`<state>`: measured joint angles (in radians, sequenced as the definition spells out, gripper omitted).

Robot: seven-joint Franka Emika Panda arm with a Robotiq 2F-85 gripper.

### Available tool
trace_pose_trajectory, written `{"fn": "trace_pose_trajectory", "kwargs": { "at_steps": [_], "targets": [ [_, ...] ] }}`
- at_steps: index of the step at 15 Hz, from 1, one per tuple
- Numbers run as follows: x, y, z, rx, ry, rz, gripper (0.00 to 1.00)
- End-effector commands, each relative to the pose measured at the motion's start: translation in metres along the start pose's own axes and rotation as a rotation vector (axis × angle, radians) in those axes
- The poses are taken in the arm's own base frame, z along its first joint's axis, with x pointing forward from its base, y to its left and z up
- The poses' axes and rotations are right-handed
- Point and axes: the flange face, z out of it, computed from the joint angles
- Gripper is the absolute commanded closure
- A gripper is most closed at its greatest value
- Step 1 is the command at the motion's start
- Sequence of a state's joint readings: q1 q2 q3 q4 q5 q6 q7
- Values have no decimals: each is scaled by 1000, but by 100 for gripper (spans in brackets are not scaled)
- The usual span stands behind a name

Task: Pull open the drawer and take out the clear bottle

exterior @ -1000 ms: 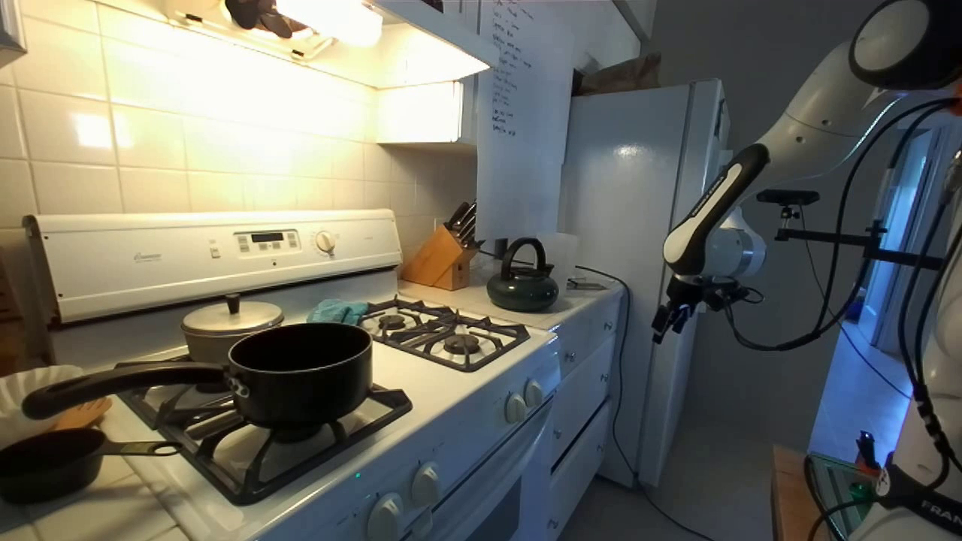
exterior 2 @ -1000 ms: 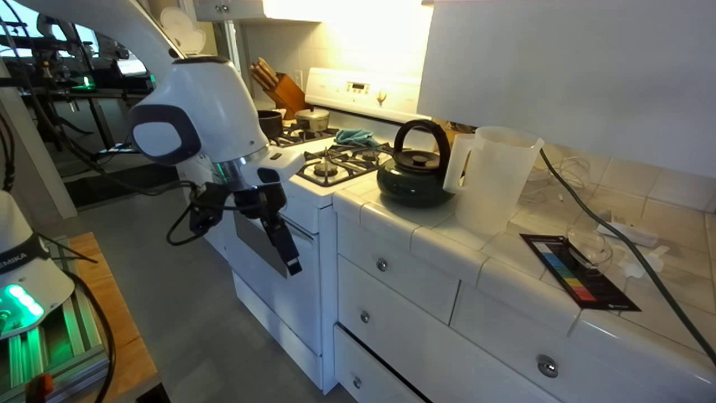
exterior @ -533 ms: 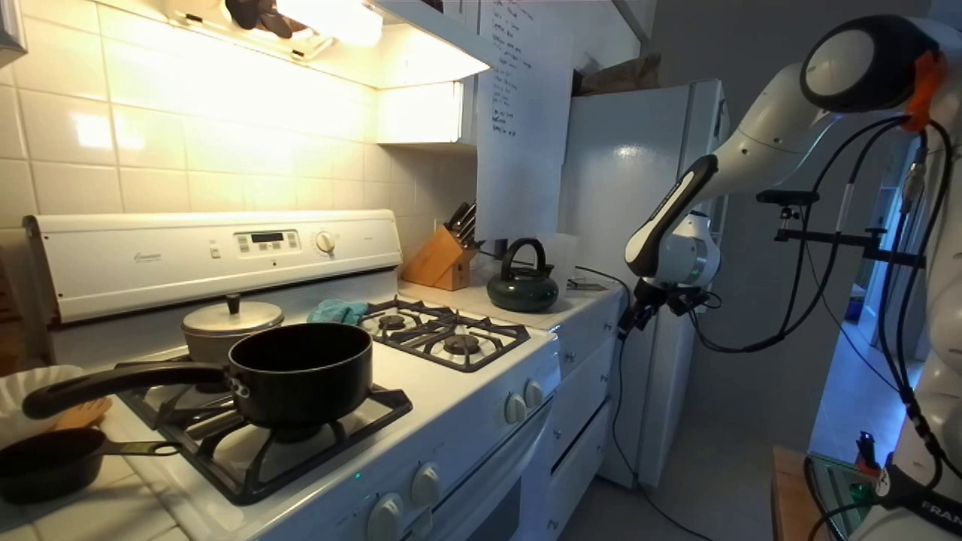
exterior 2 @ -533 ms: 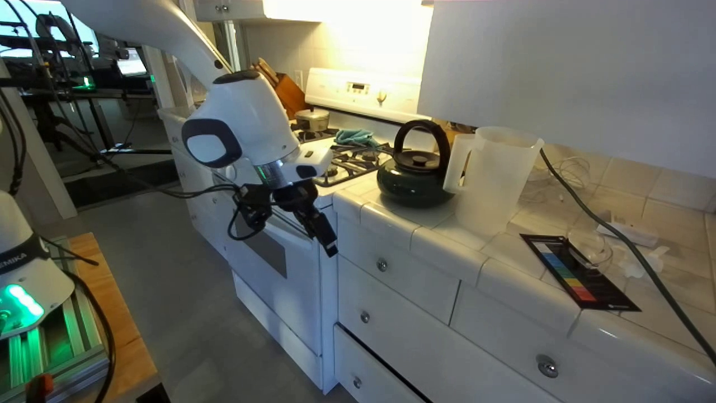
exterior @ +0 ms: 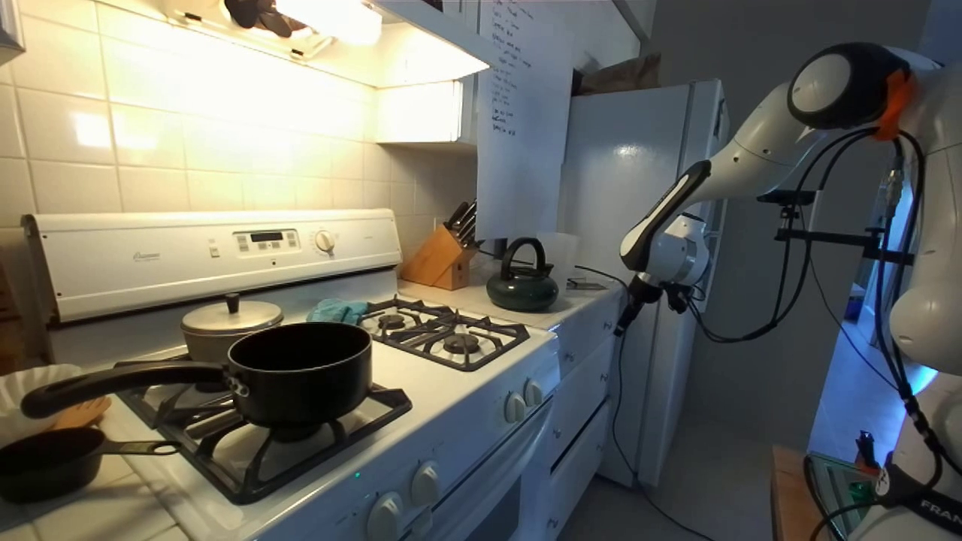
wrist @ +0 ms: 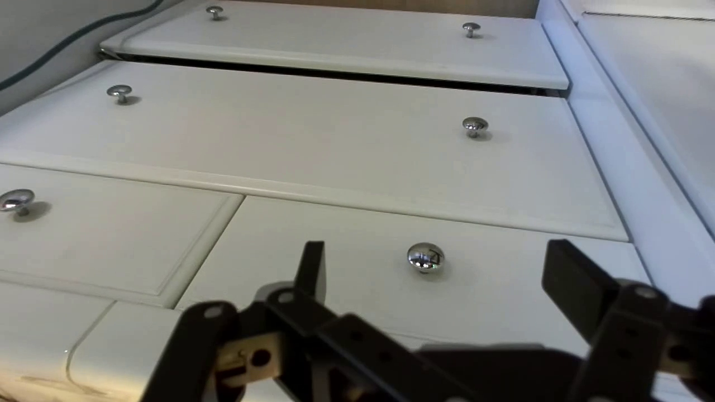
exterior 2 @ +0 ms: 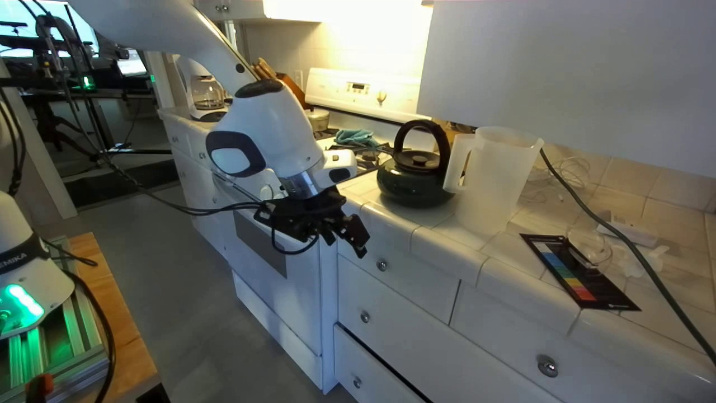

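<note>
The drawer is a shut white front in the top row beside the stove. It also shows in an exterior view. Its round chrome knob lies between my fingertips in the wrist view, lined up in the picture but not touched. My gripper is open and empty, with a finger on either side of the knob. In an exterior view the gripper hangs in front of the counter edge, near the drawer's stove-side end. It also shows in an exterior view. The clear bottle does not show.
The tiled counter edge juts above the drawers. A green kettle and a translucent pitcher stand on it. The white stove is beside the cabinet. The bottom drawer has a dark gap above it. A cord hangs nearby.
The arm has moved toward the cabinet, bringing the gripper from farther out to the top drawer. The gripper has turned, its fingers now showing apart. Drawers have not moved.
</note>
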<state>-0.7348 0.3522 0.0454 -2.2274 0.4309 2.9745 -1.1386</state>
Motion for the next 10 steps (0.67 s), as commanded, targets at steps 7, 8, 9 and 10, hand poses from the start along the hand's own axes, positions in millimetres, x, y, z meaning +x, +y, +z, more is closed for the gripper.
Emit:
{"fn": "trace_pose_trajectory", "kwargs": {
  "at_steps": [7, 8, 9, 10],
  "targets": [
    [-13, -42, 11, -7, 35, -116, 0],
    [-16, -48, 14, -13, 42, -122, 0],
    [-20, -55, 18, -20, 54, -113, 0],
    [-24, -61, 20, -24, 61, -106, 0]
  ]
}}
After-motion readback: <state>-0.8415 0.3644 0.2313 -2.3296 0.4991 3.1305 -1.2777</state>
